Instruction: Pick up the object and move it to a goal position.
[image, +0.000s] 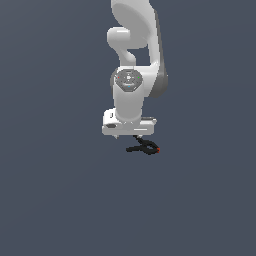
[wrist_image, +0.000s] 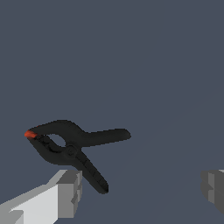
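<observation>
End effector (wrist_image: 140, 192) agape; one black clamp (wrist_image: 72, 146)

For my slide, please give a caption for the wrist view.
Black clamp with red-orange tip lies ahead and to the left of the open jaws of the gripper, not yet grasped.

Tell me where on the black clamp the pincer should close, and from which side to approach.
Grip the clamp at its pivot, where the two arms cross; it looks like the thickest, most compact part. It appears to lie flat, so come straight down from above. The open pincer is wider than the clamp's pivot, but one finger sits near a handle, so I would centre over the pivot first.
</observation>
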